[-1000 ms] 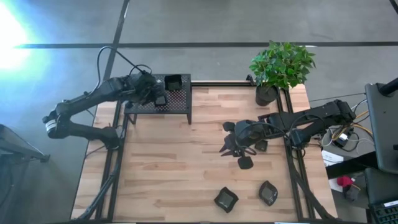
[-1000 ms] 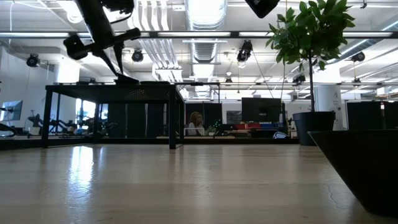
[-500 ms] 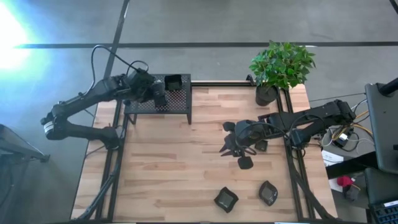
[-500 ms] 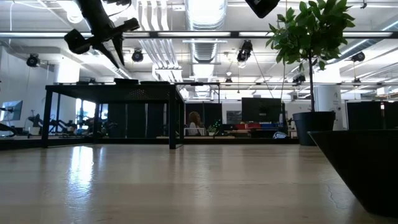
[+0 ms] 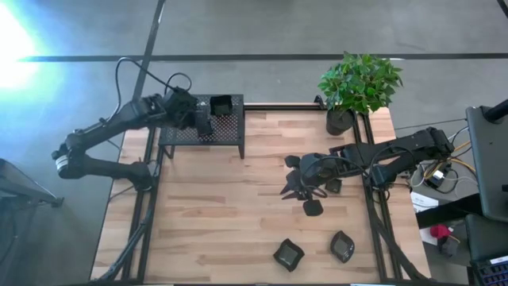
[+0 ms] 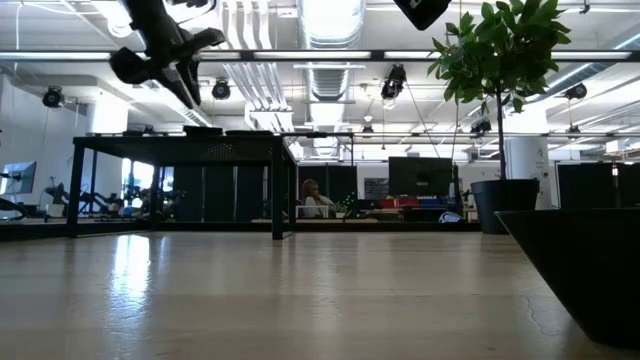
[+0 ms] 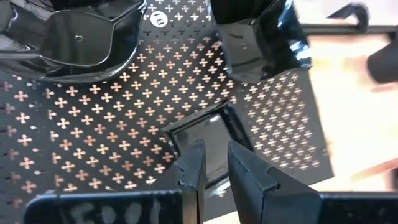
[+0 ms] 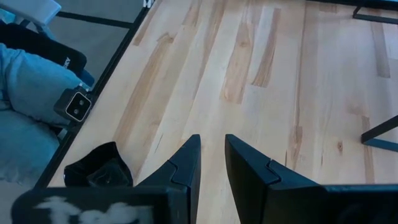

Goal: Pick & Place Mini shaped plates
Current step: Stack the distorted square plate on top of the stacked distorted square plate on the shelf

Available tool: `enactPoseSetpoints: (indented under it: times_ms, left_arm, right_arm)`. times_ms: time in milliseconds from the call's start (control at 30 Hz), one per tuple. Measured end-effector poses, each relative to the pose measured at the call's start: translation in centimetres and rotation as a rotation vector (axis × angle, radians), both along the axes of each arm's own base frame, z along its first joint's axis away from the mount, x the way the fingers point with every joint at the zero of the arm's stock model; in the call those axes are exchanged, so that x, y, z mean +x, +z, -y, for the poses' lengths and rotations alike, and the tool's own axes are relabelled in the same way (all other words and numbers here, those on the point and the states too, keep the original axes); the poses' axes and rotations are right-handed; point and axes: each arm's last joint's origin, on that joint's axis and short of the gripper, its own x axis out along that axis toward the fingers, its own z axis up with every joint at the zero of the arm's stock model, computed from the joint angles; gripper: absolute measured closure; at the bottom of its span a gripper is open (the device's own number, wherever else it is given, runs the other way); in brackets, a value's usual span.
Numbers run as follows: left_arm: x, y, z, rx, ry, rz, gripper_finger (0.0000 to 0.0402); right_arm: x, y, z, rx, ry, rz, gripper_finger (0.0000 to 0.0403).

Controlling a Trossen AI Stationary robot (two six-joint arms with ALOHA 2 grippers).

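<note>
My left gripper (image 7: 214,171) hangs above the black perforated stand (image 5: 225,129), its fingers a narrow gap apart and clasping nothing. I judge it is there because the stand is where the plates go. Right under it a small square plate (image 7: 208,140) lies flat on the stand's top. Two more plates rest farther along the same top: a wide rounded one (image 7: 78,37) and a deep, angular one (image 7: 261,37).

My right gripper (image 8: 211,155) waits over the wooden table (image 5: 214,214), well away from the stand on the plant (image 5: 359,83) side, fingers slightly parted and empty. I take it to be there because the remaining plates are gathered around it. One (image 5: 313,208) lies just beside it, and two others (image 5: 289,254) (image 5: 342,246) sit near the table edge farthest from the stand.

The plates are tiny, glossy and black, with raised rims that catch the light.
</note>
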Motion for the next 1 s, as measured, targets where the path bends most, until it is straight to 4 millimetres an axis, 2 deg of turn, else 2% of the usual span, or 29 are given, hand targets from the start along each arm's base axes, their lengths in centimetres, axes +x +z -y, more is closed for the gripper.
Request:
enactPoseSetpoints:
  times_ms: [233, 467, 700, 867, 1000]
  left_arm:
    - [0.1, -0.6, -0.1, 0.055, -0.094, -0.075, 0.0342]
    - [0.4, 1.6, 1.0, 0.298, -0.289, -0.007, 0.0342]
    - [1.1, 2.5, 4.1, 0.466, -0.585, -0.030, 0.0342]
    - [1.9, 2.5, 6.9, 0.565, -0.753, -0.074, 0.0342]
    - [2.2, 2.5, 9.3, 0.651, -0.796, -0.110, 0.0342]
  right_arm:
    - [0.0, 0.0, 0.0, 0.000, -0.001, 0.000, 0.0335]
    - [0.0, 0.0, 0.0, 0.006, -0.007, -0.010, 0.0335]
    - [-0.5, -0.6, 0.2, 0.026, -0.068, -0.096, 0.0335]
    - [-1.2, -1.3, 0.7, -0.040, -0.250, -0.192, 0.0335]
    - [-1.9, -1.9, 1.0, -0.069, -0.384, -0.272, 0.0335]
